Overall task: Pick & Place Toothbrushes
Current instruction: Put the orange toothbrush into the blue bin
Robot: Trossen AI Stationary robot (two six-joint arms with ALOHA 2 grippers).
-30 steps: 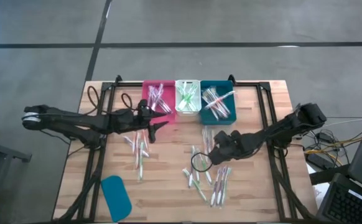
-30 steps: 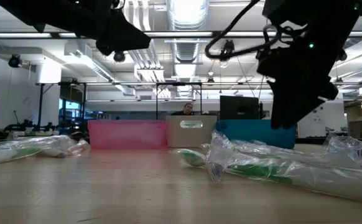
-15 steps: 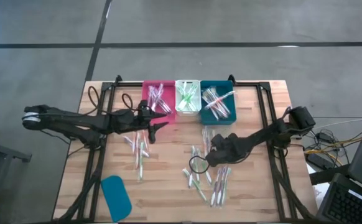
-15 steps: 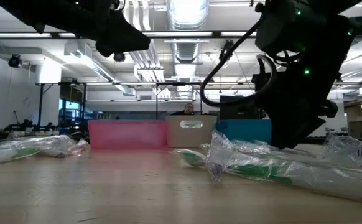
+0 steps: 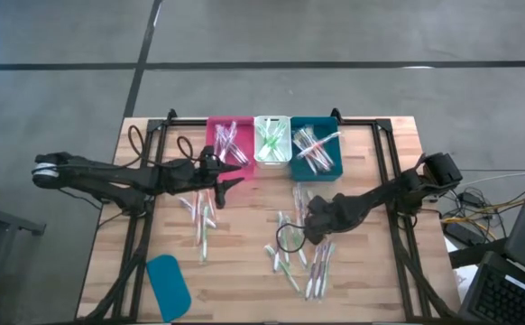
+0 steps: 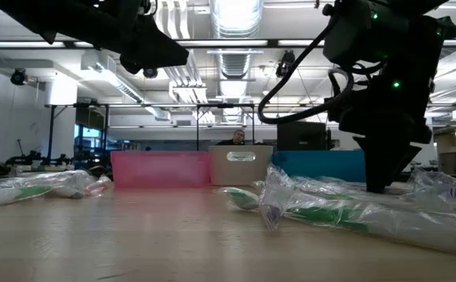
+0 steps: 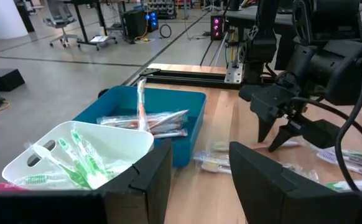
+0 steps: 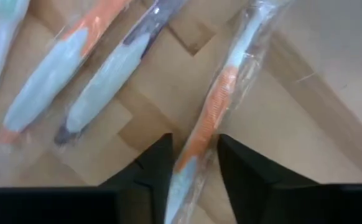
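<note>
Toothbrushes (image 5: 201,217) lie scattered mid-bench (image 5: 244,289), more filling the pink bin (image 5: 226,144), white bin (image 5: 271,140) and blue bin (image 5: 315,149); a teal lid (image 5: 168,285) sits near the front-left corner. Left tool (image 5: 229,176) hovers beside the pink bin, fingers apart, empty. Right tool (image 8: 193,163) is down on the bench, fingers straddling an orange-handled toothbrush (image 8: 215,106).

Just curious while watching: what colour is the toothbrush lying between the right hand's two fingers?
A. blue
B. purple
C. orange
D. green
C: in the right wrist view an orange-accented wrapped toothbrush lies on the table between the open fingers of the right hand.
</note>
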